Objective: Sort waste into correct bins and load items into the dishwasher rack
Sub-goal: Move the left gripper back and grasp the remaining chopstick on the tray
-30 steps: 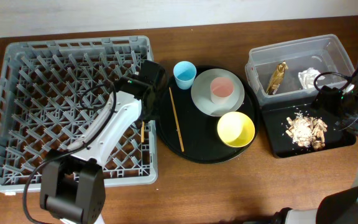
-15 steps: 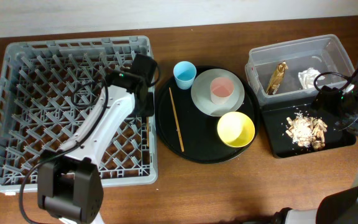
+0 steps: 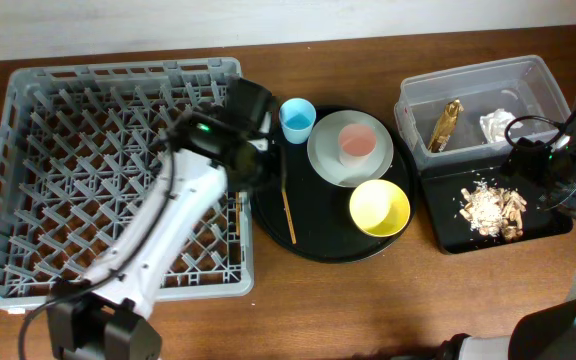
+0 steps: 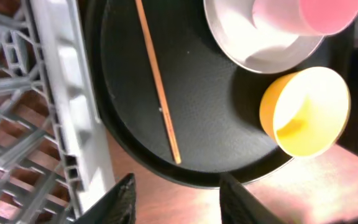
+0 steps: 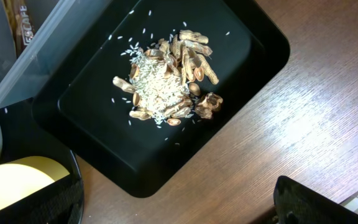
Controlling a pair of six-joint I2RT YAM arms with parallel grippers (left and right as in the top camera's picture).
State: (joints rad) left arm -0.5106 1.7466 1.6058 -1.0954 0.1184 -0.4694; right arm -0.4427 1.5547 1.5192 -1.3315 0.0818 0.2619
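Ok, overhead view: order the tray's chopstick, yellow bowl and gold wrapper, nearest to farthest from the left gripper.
1. Chopstick, just right of the left gripper.
2. Yellow bowl, right side of the round tray.
3. Gold wrapper, in the clear tub.

round tray (image 3: 320, 228): large, black, circular, low raised rim; lies flat on the tabletop, about mid-frame in the overhead view
tray finish: matte, dark, a few pale specks in the left wrist view
tabletop (image 3: 368, 315): brown wood with a reddish tone; grain lines plain in the right wrist view
wall (image 3: 298, 18): pale, plain strip along the tabletop's far edge, top of the overhead view
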